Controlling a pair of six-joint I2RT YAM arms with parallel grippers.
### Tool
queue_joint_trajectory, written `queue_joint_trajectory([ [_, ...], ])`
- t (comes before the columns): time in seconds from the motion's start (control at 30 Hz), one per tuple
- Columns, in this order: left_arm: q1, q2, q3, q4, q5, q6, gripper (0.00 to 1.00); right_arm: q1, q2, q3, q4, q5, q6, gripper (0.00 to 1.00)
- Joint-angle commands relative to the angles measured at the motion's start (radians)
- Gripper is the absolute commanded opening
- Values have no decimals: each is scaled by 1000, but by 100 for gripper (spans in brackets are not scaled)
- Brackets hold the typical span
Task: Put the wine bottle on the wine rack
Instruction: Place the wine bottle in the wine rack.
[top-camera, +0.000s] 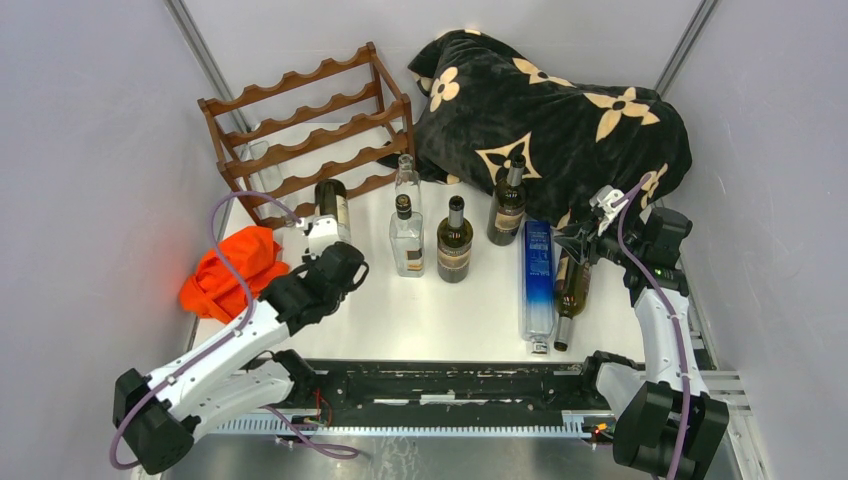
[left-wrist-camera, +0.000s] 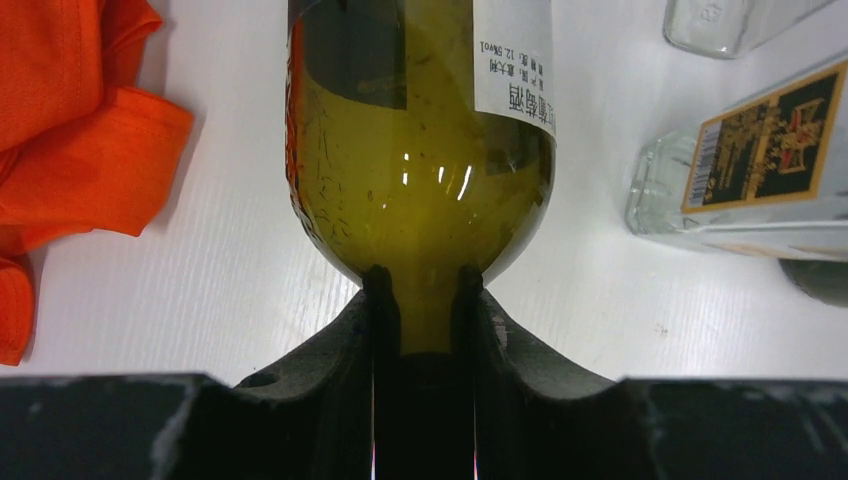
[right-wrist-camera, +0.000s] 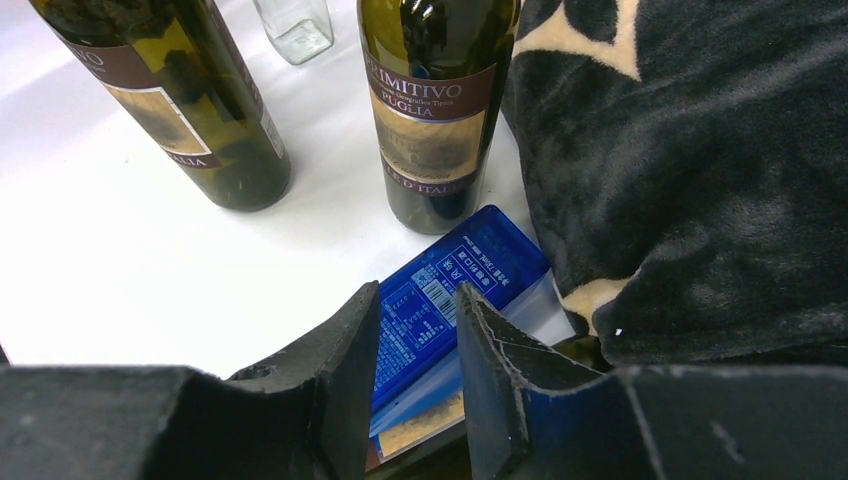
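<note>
**A:** Item one, far left?

**B:** Orange cloth (top-camera: 230, 270), crumpled, at 9 o'clock on the table (top-camera: 480, 310).

**A:** Left arm?

**B:** It reaches from its base at 7 o'clock toward 1 o'clock, elbow low and wrist level. The left gripper (top-camera: 322, 228) is clamped on the neck of the wine bottle (top-camera: 333, 203), with both fingers (left-wrist-camera: 378, 300) pressed against the glass.

**A:** Where is the bottle?

**B:** It lies at 10 o'clock, base pointing to 12, just before the lowest rail of the wine rack (top-camera: 310, 125). I cannot tell whether it touches the rail or is lifted off the table.

**A:** Anything obscured there?

**B:** The top view hides the neck under the gripper, and the wrist view cuts off the base.

**A:** Right arm?

**B:** It rises from 5 o'clock, folds at the elbow, and bends back toward 10. The right gripper (top-camera: 583, 240) has its fingers (right-wrist-camera: 350, 340) a narrow slot apart, gripping nothing, above a blue bottle (top-camera: 537, 275).

**A:** Obscured?

**B:** A dark bottle (top-camera: 572, 290) lies beside the blue one, its base under the gripper. The flowered blanket (top-camera: 550, 120) at 1 o'clock runs out of the wrist view.
</note>
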Motion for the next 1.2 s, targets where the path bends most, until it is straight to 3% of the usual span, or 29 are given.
queue_joint_trajectory([
  [0.0, 35, 44, 51, 190, -100, -6, 2, 1, -9, -2, 30, -27, -14, 40],
  [0.37, 113, 184, 51, 259, -80, 18, 2, 0, -1, -5, 31, -33, -14, 40],
  [0.73, 146, 388, 111, 273, -171, -9, 2, 0, 16, -5, 30, -26, -20, 40],
  [1.17, 158, 411, 158, 306, -209, 40, 2, 0, 17, -2, 22, -24, -32, 40],
])
